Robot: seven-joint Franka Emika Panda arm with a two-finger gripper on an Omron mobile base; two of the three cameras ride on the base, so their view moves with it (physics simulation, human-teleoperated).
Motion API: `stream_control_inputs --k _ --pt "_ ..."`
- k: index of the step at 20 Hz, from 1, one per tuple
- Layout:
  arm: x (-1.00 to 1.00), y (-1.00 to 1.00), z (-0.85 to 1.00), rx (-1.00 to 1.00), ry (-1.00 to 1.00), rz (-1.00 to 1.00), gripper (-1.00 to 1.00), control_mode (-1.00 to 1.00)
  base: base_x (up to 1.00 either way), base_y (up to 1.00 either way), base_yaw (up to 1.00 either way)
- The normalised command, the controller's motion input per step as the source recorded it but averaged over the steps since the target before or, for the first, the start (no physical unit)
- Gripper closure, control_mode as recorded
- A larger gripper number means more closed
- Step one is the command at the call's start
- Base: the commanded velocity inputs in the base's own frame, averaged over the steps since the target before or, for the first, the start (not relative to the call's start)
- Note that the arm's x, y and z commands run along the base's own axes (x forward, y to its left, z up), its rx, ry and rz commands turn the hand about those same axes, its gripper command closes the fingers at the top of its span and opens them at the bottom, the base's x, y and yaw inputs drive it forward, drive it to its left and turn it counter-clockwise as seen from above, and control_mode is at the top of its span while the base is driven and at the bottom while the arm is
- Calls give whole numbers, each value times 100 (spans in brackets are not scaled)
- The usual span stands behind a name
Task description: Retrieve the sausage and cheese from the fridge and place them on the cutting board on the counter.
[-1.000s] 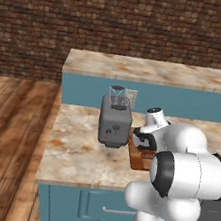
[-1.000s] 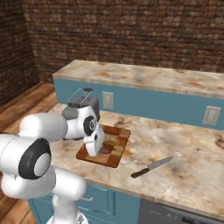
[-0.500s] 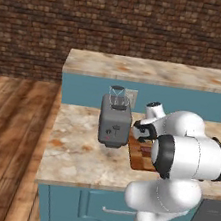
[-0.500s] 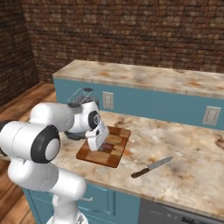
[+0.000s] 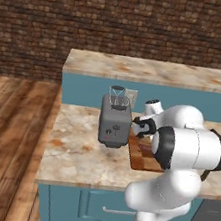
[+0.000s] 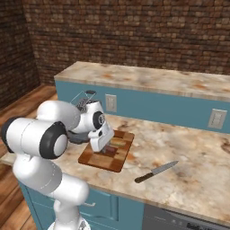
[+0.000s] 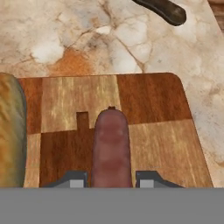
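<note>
While the end effector (image 7: 111,178) hangs low over the cutting board (image 7: 153,127), the sausage (image 7: 111,148) sits between its two fingertips (image 7: 73,179), which stand close on either side of the dark-red cylinder. It is not pinched there: the fingertips are open, with a gap on either side of it, though I cannot tell whether it already rests on the wood. In the right base view the end effector (image 6: 107,148) is down at the near-middle of the cutting board (image 6: 120,157), which lies on the desk (image 6: 188,157).

A yellowish-tan rounded item (image 7: 11,131) lies on the board just to one side of the end effector; whether this is the cheese I cannot say for certain. A knife (image 6: 156,171) lies on the desk beyond the board's far edge from the end effector, well apart, and a grey toaster (image 5: 114,122) stands beside the board on the opposite side.

By my judgement the sausage is at its destination and already released, and the end effector only needs to withdraw. If the tan piece is the cheese, the task is almost complete; otherwise, one more trip remains.
</note>
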Motion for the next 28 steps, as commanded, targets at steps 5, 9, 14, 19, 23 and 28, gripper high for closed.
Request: stream_control_inputs --k 5,9,14,19,23,28 --pt "-22 -15 0 2 0 -3 -100 -100 0 0 0" --pt "-30 -2 12 4 0 -4 -100 -100 0 0 0" --pt "-38 0 27 1 0 0 -100 -100 0 0 0" --pt "-45 2 43 0 -1 13 -100 -100 0 0 0" --pt "-55 12 32 -3 -2 45 -100 -100 0 0 0" --pt "-50 11 29 -1 -1 61 -100 -100 0 0 0"
